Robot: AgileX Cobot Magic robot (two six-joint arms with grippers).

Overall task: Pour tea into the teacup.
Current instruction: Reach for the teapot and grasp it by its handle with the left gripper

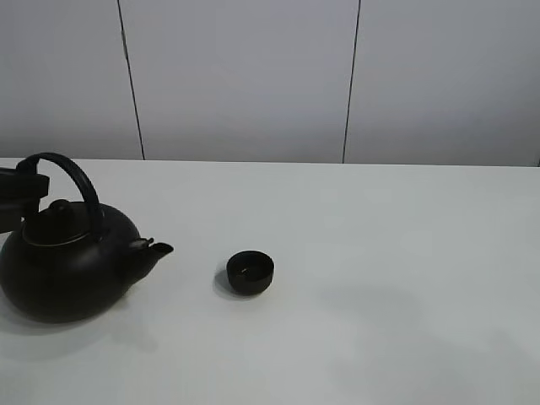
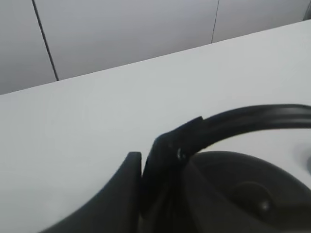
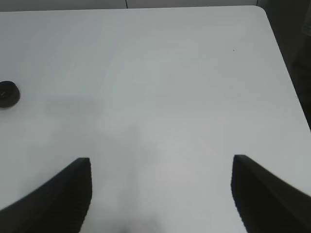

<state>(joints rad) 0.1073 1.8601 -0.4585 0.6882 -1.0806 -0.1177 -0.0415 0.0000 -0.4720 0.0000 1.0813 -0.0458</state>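
A large round matte black kettle (image 1: 63, 261) sits at the left of a plain white surface (image 1: 380, 253). The left end effector (image 2: 144, 162) is clamped on its arched black handle (image 1: 80, 181), at the end away from the spout. The short spout (image 1: 156, 250) points right toward the small, low, black handleless teacup (image 1: 250, 272), which is near but apart. The right end effector (image 3: 161, 167) hangs with its fingers wide apart, holding nothing. Of the 2 arms, the left has the kettle. No tea stream shows, and the cup's contents are too dark to tell.

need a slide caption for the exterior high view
Left pincer shut on the arched handle of the kettle, upright on the white table, spout facing the small black teacup standing apart.
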